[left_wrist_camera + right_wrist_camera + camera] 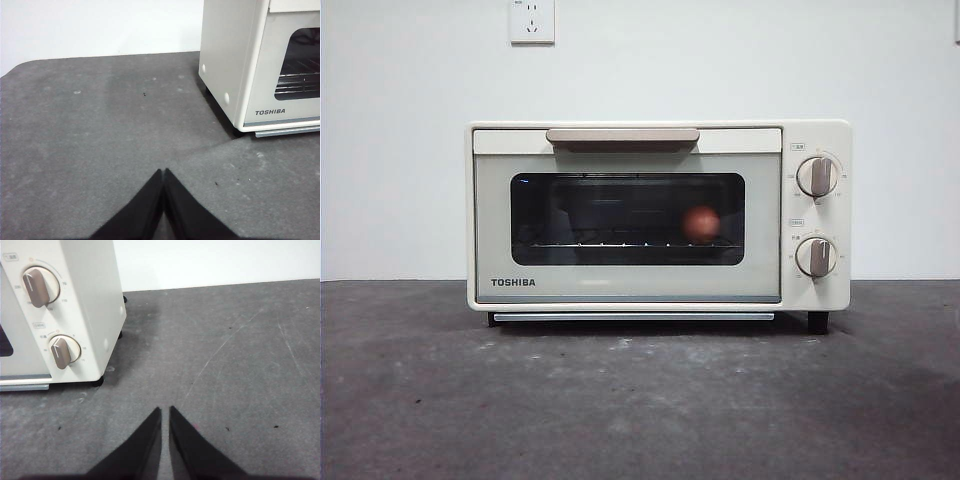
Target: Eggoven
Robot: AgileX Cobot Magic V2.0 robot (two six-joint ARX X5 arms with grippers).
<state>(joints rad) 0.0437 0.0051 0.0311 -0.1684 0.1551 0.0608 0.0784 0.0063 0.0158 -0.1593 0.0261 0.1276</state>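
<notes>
- The left pincer (163, 172) is hovering low over the dark grey speckled worktop (100, 125), its two black jaws pressed together at the tips and gripping nothing.
- The right pincer (165, 410) is hanging over the same worktop on the opposite side, its jaws nearly touching with only a thin slit between them, and it too is carrying nothing.
- Ahead of the left pincer and off to one side, the cream boxy TOSHIBA toaster oven (225, 60) is showing its plain side wall and the near corner of its door; from the right pincer the oven is showing its knob end.
- The small smooth reddish-brown egg (701, 224) is sitting inside the oven on the wire rack (620, 243), behind the dark glass window (627, 218), toward the knob side of the chamber.
- The door is standing shut, with its long tan handle (622, 135) running level across the top edge, its long axis parallel to the oven's front.
- The two round tan knobs (817, 176) are stacked one above the other on the panel beside the window, and the right pincer is the nearer one to them and to the egg.
- Judging by this, the egg is already placed and the door closed, so the task is looking finished or nearly so, with both arms waiting apart from the oven; any knob turn would likely be falling to the right arm.
</notes>
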